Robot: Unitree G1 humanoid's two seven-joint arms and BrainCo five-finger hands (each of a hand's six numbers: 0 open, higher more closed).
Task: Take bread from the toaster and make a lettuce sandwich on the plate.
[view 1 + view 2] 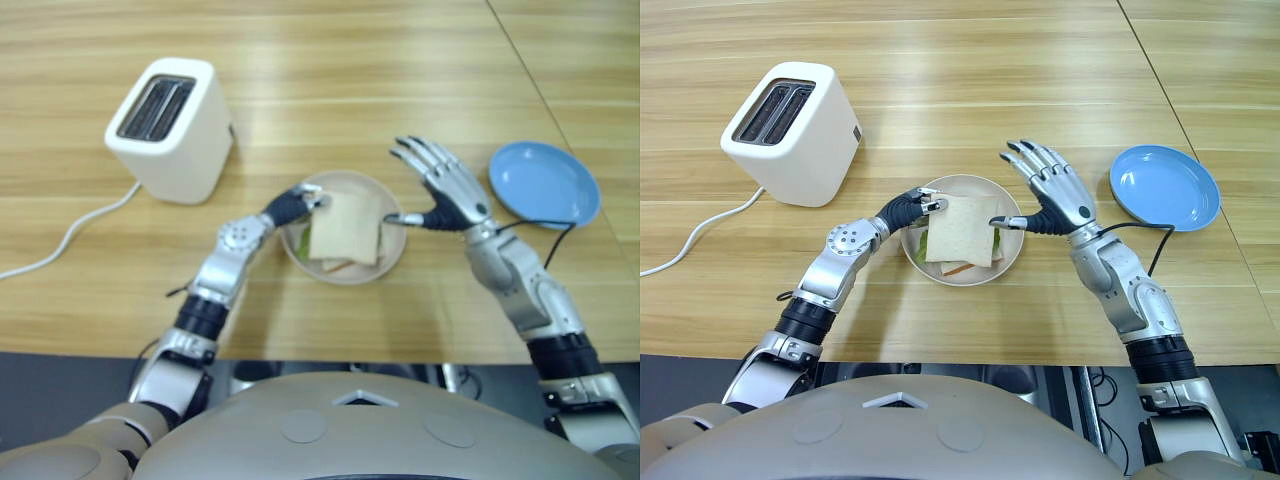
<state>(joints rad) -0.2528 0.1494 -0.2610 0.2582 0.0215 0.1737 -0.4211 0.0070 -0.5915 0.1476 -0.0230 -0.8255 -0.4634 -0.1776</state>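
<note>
The pale square top slice of bread [962, 230] is held just above the round beige plate [1005, 268], slightly askew over a lower slice [958, 268], with green lettuce [923, 243] showing at its left edge. To me the sandwich is still being stacked, its top slice just going on. My left robot hand [908, 207] has its fingertips closed on the slice's upper left corner, I'd say to lower it into place. The right robot hand [1055, 190] holds nothing: its fingers are spread wide and raised, and only the thumb tip comes near the slice's right edge, not touching it. The boxy white toaster [800, 140] stands well apart at the upper left of the wooden surface [940, 80], its white cord [700, 240] trailing left. A shallow blue plate [1165, 187] sits just right of that hand. I can read no writing; a small dark mark on the toaster's side is too small to tell.
</note>
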